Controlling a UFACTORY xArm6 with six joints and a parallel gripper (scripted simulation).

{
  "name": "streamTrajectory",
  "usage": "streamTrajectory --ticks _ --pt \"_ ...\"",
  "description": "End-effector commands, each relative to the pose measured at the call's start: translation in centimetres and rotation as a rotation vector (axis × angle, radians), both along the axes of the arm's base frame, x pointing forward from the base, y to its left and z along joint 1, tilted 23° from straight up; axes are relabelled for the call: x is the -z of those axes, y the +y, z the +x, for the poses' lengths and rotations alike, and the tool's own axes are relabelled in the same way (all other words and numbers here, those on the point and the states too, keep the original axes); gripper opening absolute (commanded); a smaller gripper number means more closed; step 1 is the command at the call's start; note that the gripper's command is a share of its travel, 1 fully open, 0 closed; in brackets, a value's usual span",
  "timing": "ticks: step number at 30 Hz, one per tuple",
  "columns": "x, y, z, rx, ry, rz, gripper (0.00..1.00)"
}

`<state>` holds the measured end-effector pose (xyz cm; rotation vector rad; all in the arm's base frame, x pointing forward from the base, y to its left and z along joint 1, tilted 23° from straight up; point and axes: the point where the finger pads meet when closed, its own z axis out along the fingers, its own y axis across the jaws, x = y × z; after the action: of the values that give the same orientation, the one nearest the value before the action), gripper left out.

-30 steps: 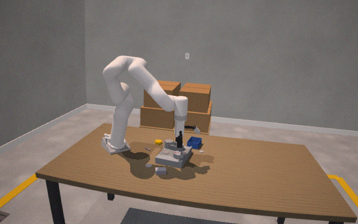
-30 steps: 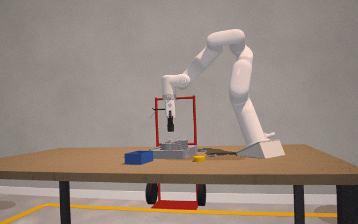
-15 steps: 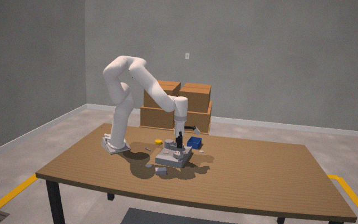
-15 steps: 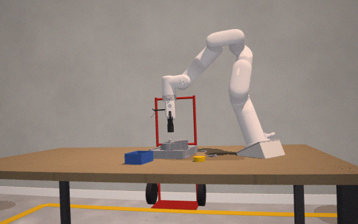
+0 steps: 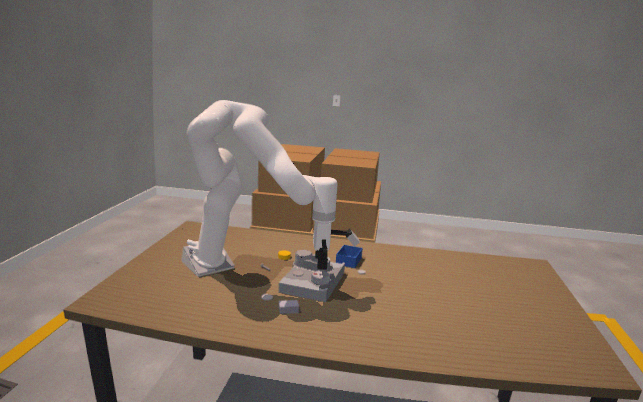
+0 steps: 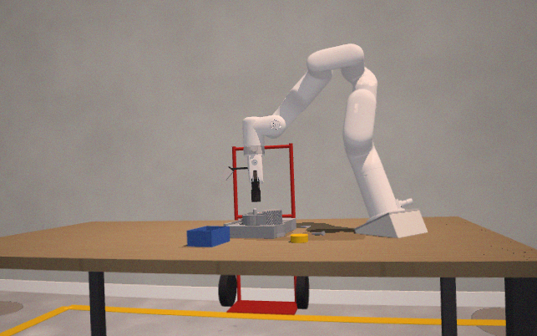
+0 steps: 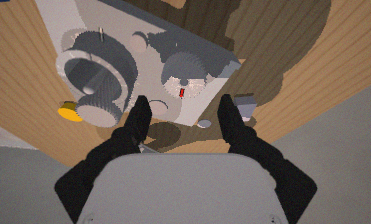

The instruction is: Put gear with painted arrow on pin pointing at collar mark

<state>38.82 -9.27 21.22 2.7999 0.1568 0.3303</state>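
Observation:
The grey timing case (image 5: pixel 311 281) sits mid-table and also shows in the side view (image 6: pixel 261 227) and the wrist view (image 7: pixel 152 65). A grey toothed gear (image 7: pixel 184 79) with a red painted mark (image 7: pixel 182 92) sits flat on the case, with a small round hub at its centre; the red mark shows only in the wrist view. A larger stacked gear and ring (image 7: pixel 97 75) is to its left, with a thin pin (image 7: pixel 101 34) beside it. My gripper (image 7: pixel 184 104) (image 6: pixel 255 196) is open and empty, hanging well above the case, its fingers on either side of the marked gear as seen from above.
A yellow disc (image 5: pixel 284 254) and a bolt (image 5: pixel 265 267) lie towards the arm's base. A blue bin (image 5: pixel 349 255) stands behind the case. A small grey block (image 5: pixel 289 306) and a flat washer (image 5: pixel 267 297) lie in front of it. Cardboard boxes stand behind the table.

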Motion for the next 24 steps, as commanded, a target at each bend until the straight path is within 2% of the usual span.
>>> streamTrajectory --ticks 1,24 --pt "0.3 -0.1 0.2 0.000 -0.004 0.000 0.93" --pt "2.0 -0.6 0.7 0.000 -0.004 0.000 0.93"
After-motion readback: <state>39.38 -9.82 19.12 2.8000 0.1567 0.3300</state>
